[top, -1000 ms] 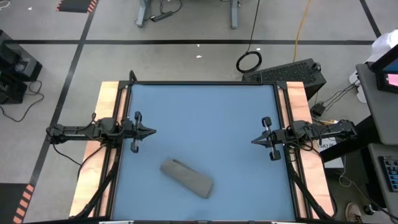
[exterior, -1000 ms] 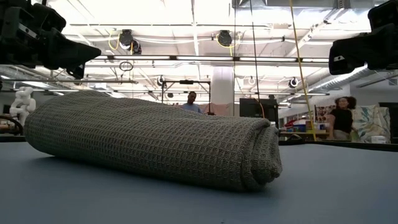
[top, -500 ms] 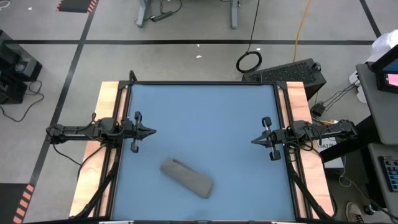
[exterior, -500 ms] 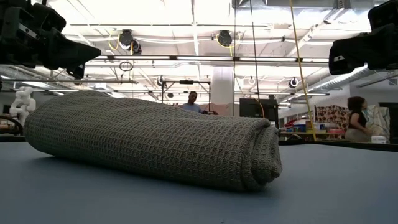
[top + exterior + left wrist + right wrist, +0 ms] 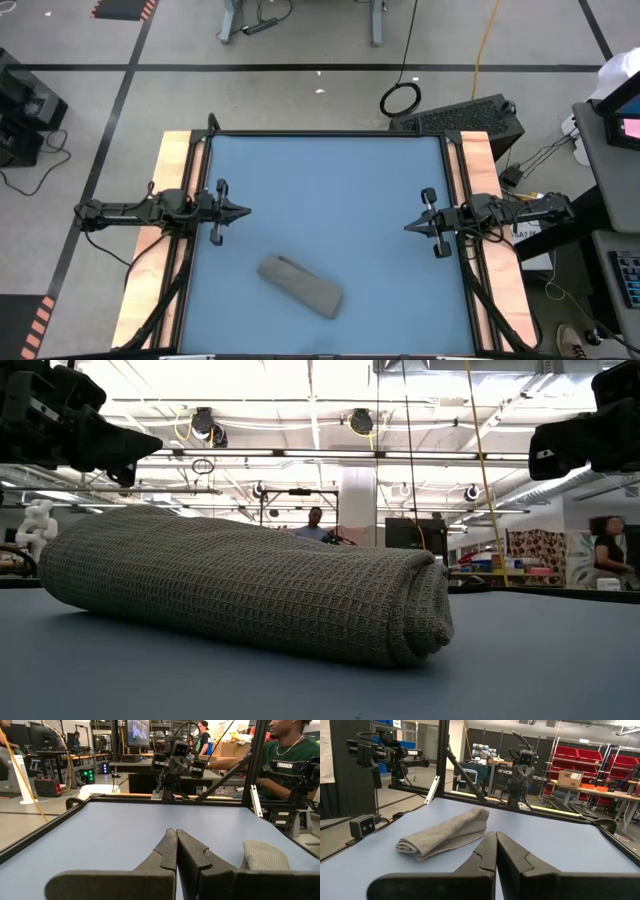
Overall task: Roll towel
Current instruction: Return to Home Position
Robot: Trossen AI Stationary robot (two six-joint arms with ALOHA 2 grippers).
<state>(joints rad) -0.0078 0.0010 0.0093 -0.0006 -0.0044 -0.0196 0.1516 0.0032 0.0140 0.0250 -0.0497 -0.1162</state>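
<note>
Rolled towel (image 5: 300, 286) at rest on the blue bench (image 5: 330, 170). The towel lies as a compact grey cylinder, slanted across the bench, toward the bench edge at the bottom of the high view and a little to the left arm's side of centre. In the low view the towel (image 5: 240, 585) shows a coarse waffle weave, with the spiral of its layers visible at one end. Nothing touches it.

Handling, as judged from the weave and the slight sag of the roll: the cloth is probably light, soft and compliant, neither slippery nor fragile, and the textured surface should give good grip. The roll is likely to loosen if lifted by its outer flap or by one end alone. A hold across the middle, pinching the full thickness, or one at each end, would probably keep the layers together.

The left arm (image 5: 150, 210) is at the bench's left edge and the right arm (image 5: 500, 212) at its right edge, both well apart from the towel. The left jaws and the right jaws are each fully closed, tips touching, with nothing between them.
</note>
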